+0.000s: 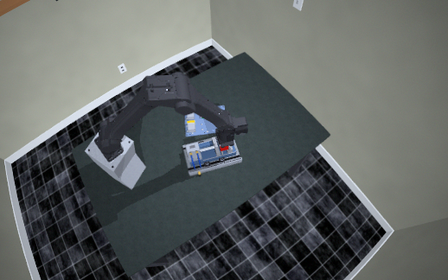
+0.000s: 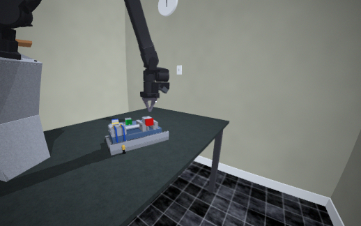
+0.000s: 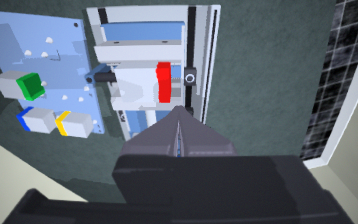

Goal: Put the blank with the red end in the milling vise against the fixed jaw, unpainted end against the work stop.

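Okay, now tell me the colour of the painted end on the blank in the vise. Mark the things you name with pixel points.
Red [image 1: 224, 148] [image 2: 149, 122] [image 3: 164, 82]; it shows best in the wrist view.

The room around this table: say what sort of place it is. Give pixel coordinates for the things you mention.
Probably a robot work cell for machine tending, set up in a plain room: a milling vise [image 1: 216, 165] [image 2: 139, 141] [image 3: 139, 52] with blue hoses [image 1: 194, 161] [image 2: 124, 134], a blue plate [image 1: 203, 126] [image 3: 60, 75] of colour-ended blanks, and a table-mounted arm [image 1: 166, 91] [image 2: 141, 31].
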Controlling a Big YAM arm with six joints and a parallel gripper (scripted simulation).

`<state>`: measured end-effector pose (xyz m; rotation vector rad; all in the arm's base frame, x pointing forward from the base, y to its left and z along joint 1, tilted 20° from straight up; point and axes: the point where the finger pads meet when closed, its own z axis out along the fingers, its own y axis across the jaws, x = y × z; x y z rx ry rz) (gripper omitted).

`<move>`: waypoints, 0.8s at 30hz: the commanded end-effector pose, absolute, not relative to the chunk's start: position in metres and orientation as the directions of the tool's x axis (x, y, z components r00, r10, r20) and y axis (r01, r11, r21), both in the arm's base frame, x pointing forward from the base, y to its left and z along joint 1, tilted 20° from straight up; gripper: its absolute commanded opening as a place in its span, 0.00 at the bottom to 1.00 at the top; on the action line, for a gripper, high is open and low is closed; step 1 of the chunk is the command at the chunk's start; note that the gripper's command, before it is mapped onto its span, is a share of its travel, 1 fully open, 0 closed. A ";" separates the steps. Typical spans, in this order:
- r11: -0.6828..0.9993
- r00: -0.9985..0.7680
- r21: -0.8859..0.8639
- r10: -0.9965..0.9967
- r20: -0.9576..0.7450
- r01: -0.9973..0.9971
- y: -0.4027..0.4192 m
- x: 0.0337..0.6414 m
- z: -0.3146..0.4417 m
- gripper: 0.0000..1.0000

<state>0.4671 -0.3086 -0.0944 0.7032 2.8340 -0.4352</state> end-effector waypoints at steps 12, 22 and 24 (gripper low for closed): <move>0.843 -0.865 -0.235 0.419 -0.276 0.484 -0.324 0.479 -0.104 0.00; 0.844 -0.866 -0.235 0.416 -0.278 0.482 -0.326 0.483 -0.114 0.00; 0.843 -0.865 -0.236 0.418 -0.277 0.483 -0.328 0.482 -0.117 0.00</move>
